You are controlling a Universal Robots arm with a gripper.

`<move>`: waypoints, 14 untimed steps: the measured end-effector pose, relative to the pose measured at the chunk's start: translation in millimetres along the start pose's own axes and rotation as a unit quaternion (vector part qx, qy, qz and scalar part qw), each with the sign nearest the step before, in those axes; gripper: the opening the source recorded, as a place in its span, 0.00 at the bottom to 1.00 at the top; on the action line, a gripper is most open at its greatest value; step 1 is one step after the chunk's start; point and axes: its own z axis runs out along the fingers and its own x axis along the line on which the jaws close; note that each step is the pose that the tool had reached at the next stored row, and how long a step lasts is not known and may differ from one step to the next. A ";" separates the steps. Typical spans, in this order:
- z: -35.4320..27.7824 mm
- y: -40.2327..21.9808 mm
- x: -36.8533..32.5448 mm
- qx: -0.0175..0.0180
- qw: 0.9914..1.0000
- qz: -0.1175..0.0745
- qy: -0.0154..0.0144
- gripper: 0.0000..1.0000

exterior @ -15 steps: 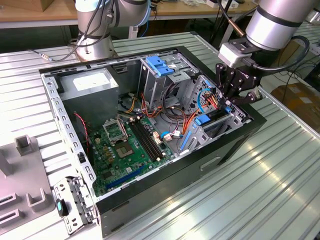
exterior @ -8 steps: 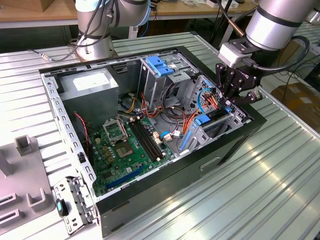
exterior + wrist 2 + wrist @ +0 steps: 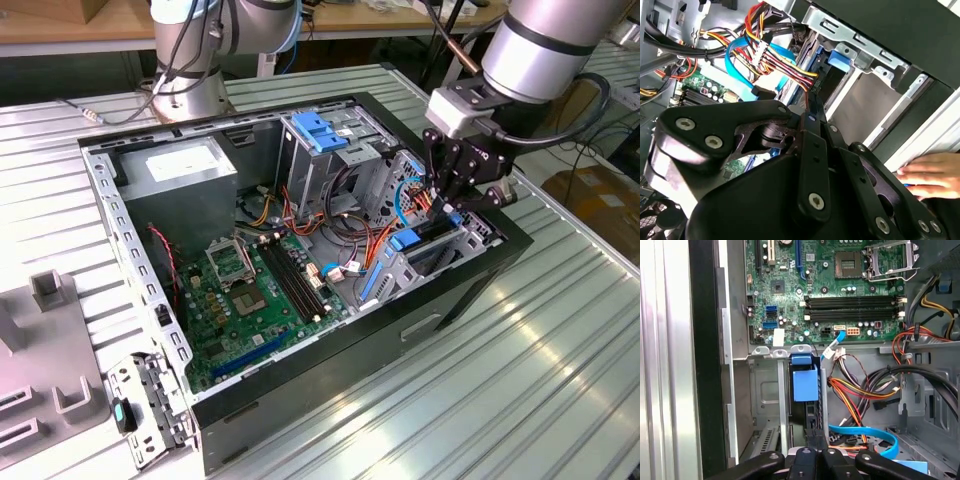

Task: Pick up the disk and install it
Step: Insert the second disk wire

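Disk standing on edge in the drive cage of the open computer case.
Its blue rail tab faces up; the claw sits pressed together right over the disk's upper edge, above bundled cables. A hand rests on the table beside the case.

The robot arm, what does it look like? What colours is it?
The silver-grey round tube arm has dark bands at its joints and a light grey wrist block. A black cable loops beside it. Its black metal gripper is made of flat linked bars, studded with shiny silver screws in both wrist views.
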 end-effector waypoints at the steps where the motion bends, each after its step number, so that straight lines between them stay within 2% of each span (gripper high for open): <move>1: -1.5 0.0 -0.1 0.000 1.000 0.000 0.000 0.11; 6: -20.6 -0.2 0.2 -0.001 1.000 0.000 0.000 0.11; 8: -32.0 -0.4 0.3 -0.002 1.000 0.000 0.000 0.11; 10: -40.6 -0.5 0.2 -0.002 1.000 0.000 -0.001 0.11; 12: -43.0 -0.5 -2.3 -0.003 1.000 0.000 -0.001 0.11; 14: -44.4 -0.4 -12.2 -0.007 1.000 0.000 0.000 0.11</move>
